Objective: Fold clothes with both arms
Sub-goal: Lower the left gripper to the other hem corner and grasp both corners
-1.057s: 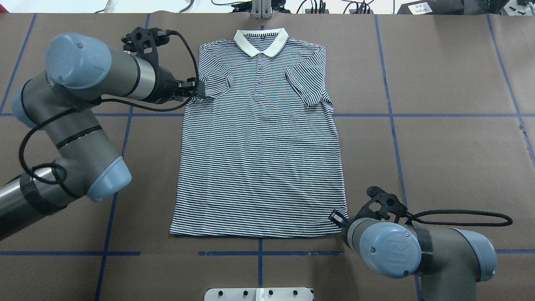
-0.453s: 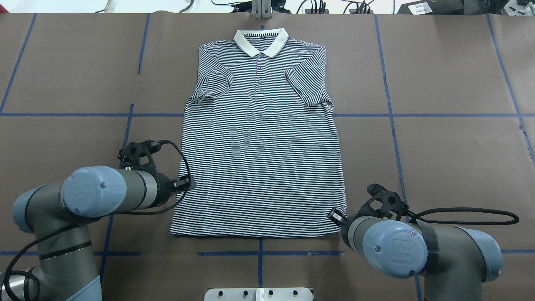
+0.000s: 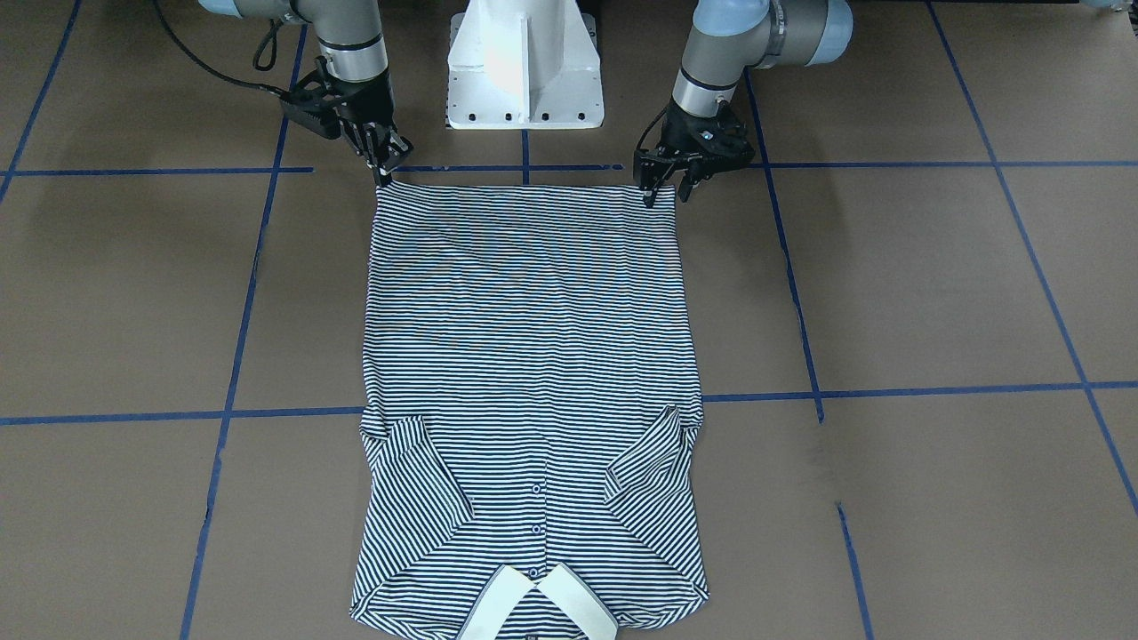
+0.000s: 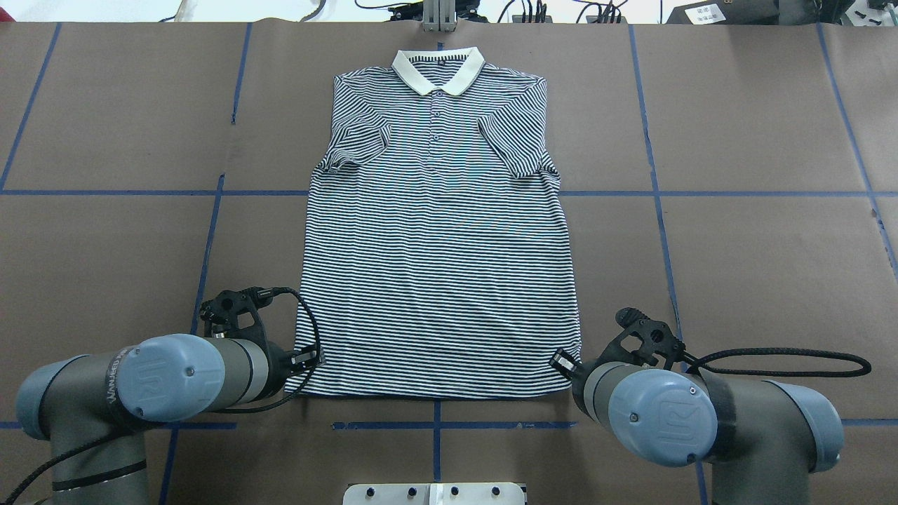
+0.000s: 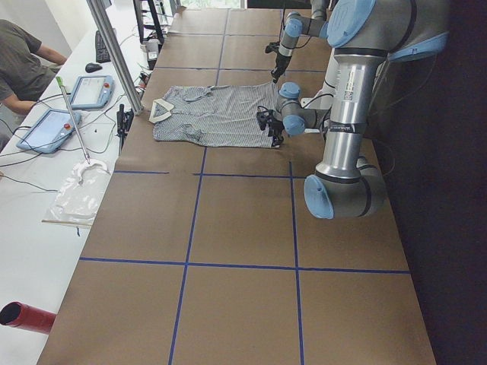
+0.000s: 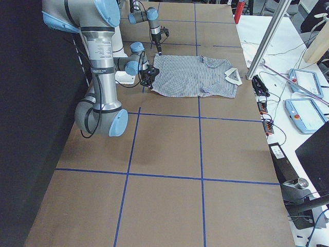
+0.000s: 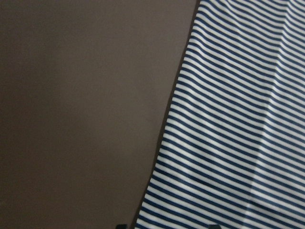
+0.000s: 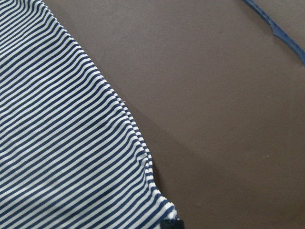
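exterior front-facing: polo shirt (image 3: 524, 338), navy-and-white stripes, flat and face up on the brown counter (image 3: 933, 284); hem toward the white pedestal (image 3: 524, 62), white collar (image 3: 538, 604) at the far end, both sleeves folded in over the chest. right pincer (image 3: 384, 171) points down, tip on one hem corner, fingers drawn together. left pincer (image 3: 665, 188) is at the other hem corner, fingers apart.

overhead exterior: shirt centred between blue tape lines (image 4: 435, 435), one arm at each hem corner. left pincer (image 4: 309, 359) is over the shirt's edge just above the corner; right pincer (image 4: 563, 363) is at the opposite corner.

exterior left: shirt lies across the counter, collar away from the robot; near arm low at the hem, far arm reaching down at the far corner.

exterior right: same layout, mirrored; pincer state not legible here.

left wrist-mounted: the striped edge runs diagonally, bare counter beside it; two dark fingertips (image 7: 121, 225) at the bottom frame, apart, with the edge between them.

right wrist-mounted: the hem corner ends at a single dark tip (image 8: 171, 223), apparently clamped on the cloth.
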Tool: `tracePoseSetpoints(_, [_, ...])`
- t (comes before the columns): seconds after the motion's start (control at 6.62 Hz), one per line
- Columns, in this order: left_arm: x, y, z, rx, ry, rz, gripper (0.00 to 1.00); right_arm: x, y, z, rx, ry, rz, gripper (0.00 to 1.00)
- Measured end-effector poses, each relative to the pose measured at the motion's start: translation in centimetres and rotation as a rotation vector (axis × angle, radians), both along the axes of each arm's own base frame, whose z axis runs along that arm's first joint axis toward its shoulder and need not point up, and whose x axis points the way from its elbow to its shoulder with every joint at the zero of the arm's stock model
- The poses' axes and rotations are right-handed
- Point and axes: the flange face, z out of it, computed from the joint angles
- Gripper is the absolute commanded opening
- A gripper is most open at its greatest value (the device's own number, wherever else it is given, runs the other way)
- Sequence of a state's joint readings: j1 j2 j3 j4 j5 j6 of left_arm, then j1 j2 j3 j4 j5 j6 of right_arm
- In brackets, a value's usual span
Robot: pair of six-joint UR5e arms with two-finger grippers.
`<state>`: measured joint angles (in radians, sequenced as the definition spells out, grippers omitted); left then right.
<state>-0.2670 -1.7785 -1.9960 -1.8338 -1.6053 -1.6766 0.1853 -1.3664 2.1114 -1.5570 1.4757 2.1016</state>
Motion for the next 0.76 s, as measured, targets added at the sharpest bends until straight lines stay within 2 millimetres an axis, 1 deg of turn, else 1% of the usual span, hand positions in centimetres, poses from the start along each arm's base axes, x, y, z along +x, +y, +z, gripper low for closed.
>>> tracePoseSetpoints(0.3, [0.2,1.2,0.8,-0.008,-0.028,0.02,0.63,0.0,0.1,0.1,0.0,0.003,-0.001,0.0])
tracePoseSetpoints(0.45, [0.4,1.5,1.2,-0.01,-0.035,0.028,0.57,0.0,0.0,0.2,-0.001,0.004,-0.001,0.0])
tracePoseSetpoints(0.6, [0.5,1.7,1.4,-0.011,-0.041,0.031,0.46,0.0,0.0,0.3,0.0,0.005,0.0,0.0])
tracePoseSetpoints(0.76, [0.6,1.8,1.6,-0.012,-0.044,0.034,0.33,0.1,0.0,0.3,0.0,0.006,0.001,0.0])
